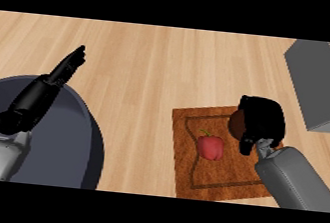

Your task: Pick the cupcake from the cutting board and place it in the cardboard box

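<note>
A brown cutting board [188, 168] lies on the wooden counter at the lower middle right. My right hand [262, 118] hangs over the board's far right corner, fingers curled round a brown rounded thing [236, 123], the cupcake as far as it shows; most of it is hidden by the hand. The grey box [319, 83] stands at the right edge, beyond the board, with its opening partly out of view. My left hand [67, 66] rests at the left with fingers straight, holding nothing.
A red bell pepper [211, 147] lies on the middle of the board, just left of my right hand. A large dark grey rounded shape [68, 144] fills the lower left under my left forearm.
</note>
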You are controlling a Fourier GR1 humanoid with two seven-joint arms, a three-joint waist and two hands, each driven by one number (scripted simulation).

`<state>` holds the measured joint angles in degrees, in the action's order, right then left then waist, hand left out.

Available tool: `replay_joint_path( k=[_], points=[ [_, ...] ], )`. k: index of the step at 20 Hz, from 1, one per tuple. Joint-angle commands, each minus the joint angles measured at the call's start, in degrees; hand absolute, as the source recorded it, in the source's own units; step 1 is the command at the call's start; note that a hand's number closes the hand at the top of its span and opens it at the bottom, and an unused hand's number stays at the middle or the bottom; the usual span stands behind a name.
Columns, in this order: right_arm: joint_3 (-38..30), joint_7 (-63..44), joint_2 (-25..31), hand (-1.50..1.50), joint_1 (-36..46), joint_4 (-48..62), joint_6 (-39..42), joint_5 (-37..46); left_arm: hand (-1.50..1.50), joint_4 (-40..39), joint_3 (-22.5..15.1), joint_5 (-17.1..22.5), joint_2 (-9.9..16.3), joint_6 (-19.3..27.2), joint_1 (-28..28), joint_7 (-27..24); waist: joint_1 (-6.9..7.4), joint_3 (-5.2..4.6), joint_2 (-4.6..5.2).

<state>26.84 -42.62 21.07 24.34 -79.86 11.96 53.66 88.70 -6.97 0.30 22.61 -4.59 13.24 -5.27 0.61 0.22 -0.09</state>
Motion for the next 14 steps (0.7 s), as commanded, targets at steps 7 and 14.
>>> replay_joint_path(
  k=[7, 14],
  points=[
    [-16.22, 5.39, -3.73, 1.5, 27.39, 26.68, -10.55, -2.74, 0.0, -2.24, -2.56, -0.71, -2.31, -1.54, 4.73, 0.69, 5.57, -0.08, 2.67],
    [-16.43, 8.92, -2.39, 1.5, 41.96, 41.84, -16.3, 3.5, 0.0, -3.3, -2.12, -0.54, -2.43, -2.56, 5.86, 1.4, 4.56, -0.2, 1.8]
  ],
)
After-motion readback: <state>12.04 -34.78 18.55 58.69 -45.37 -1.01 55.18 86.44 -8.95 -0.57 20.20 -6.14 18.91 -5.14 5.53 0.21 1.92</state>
